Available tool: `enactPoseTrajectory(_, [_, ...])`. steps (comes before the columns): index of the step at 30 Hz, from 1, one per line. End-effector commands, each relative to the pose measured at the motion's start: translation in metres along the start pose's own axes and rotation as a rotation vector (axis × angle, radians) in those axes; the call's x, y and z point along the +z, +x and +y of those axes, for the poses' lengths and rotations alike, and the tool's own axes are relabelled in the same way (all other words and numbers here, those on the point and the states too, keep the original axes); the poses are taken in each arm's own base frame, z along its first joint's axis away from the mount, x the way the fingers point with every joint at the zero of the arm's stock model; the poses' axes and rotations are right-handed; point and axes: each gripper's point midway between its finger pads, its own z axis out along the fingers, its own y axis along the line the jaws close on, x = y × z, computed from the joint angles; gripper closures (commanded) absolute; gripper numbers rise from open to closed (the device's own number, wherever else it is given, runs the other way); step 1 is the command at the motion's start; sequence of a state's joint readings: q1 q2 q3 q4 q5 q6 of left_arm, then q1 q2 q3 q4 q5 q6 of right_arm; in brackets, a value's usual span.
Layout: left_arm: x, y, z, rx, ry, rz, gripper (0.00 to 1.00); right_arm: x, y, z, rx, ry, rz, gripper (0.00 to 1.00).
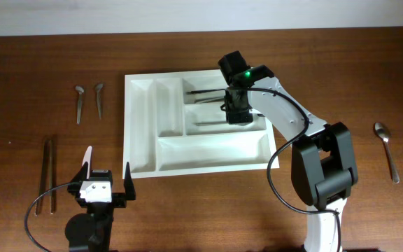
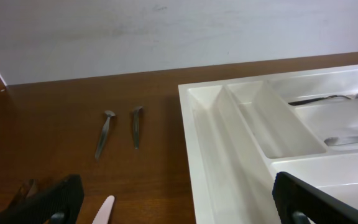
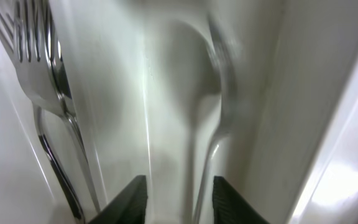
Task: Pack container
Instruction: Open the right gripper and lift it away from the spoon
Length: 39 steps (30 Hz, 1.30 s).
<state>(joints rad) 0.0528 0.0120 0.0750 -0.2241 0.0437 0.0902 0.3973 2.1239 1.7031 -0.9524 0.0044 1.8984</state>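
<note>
The container [image 1: 208,150], a large white cutlery tray, lies in the middle of the table. My right gripper [image 1: 235,112] hangs over its middle long compartment. In the right wrist view the right gripper [image 3: 179,199] is open, jaws apart. A blurred metal spoon [image 3: 219,106] lies in the compartment below, its handle running close to the right finger. Forks [image 3: 39,68] lie in the neighbouring compartment. My left gripper [image 1: 105,173] stands wide open at the front left, just left of the container's left rim [image 2: 191,137], holding nothing.
A white plastic knife [image 1: 86,162] lies by the left gripper's finger. Two small metal spoons [image 1: 80,103] [image 1: 99,99] lie left of the container. Two long dark sticks [image 1: 50,173] lie at the far left. A metal spoon [image 1: 387,150] lies at the far right.
</note>
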Motion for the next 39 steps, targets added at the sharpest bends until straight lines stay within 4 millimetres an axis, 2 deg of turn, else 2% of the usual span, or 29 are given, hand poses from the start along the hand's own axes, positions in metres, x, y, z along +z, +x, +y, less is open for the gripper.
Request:
enactPoseTrajectory(1, [0.000, 0.002, 0.002, 0.016, -0.012, 0.000, 0.01, 0.007, -0.001, -0.004, -0.031, 0.010, -0.026, 0.62])
enactPoseTrajectory(4, [0.000, 0.002, 0.002, 0.016, -0.012, 0.000, 0.01, 0.007, 0.004, -0.004, -0.034, 0.015, 0.000, 0.49])
enactPoseTrajectory(6, [0.000, 0.002, 0.002, 0.016, -0.012, 0.000, 0.01, 0.006, 0.010, 0.000, -0.064, 0.001, 0.035, 0.28])
enactPoseTrajectory(9, [0.000, 0.002, 0.002, 0.016, -0.012, 0.000, 0.01, 0.006, 0.018, 0.015, -0.173, -0.064, 0.069, 0.08])
enactPoseTrajectory(11, [0.000, 0.002, 0.002, 0.016, -0.012, 0.000, 0.01, 0.004, 0.022, 0.027, -0.242, -0.115, 0.077, 0.01])
enactPoseTrajectory(15, [0.000, 0.002, 0.002, 0.016, -0.012, 0.000, 0.01, 0.000, 0.029, 0.049, -0.417, -0.219, 0.079, 0.01])
enactPoseTrajectory(18, [0.000, 0.002, 0.002, 0.016, -0.012, 0.000, 0.01, -0.002, 0.031, 0.057, -0.494, -0.257, 0.069, 0.01])
enactPoseTrajectory(23, [0.000, 0.002, 0.002, 0.016, -0.012, 0.000, 0.01, -0.010, 0.026, 0.068, -0.565, -0.287, 0.045, 0.01])
enactPoseTrajectory(26, [0.000, 0.002, 0.002, 0.016, -0.012, 0.000, 0.01, -0.023, 0.019, 0.081, -0.640, -0.322, 0.009, 0.01])
enactPoseTrajectory(29, [0.000, 0.002, 0.002, 0.016, -0.012, 0.000, 0.01, -0.040, 0.003, 0.093, -0.697, -0.327, -0.068, 0.01])
enactPoseTrajectory(33, [0.000, 0.002, 0.002, 0.016, -0.012, 0.000, 0.01, -0.076, -0.026, 0.109, -0.833, -0.322, -0.197, 0.01])
enactPoseTrajectory(39, [0.000, 0.002, 0.002, 0.016, -0.012, 0.000, 0.01, -0.129, -0.070, 0.118, -1.270, -0.258, -0.316, 0.01])
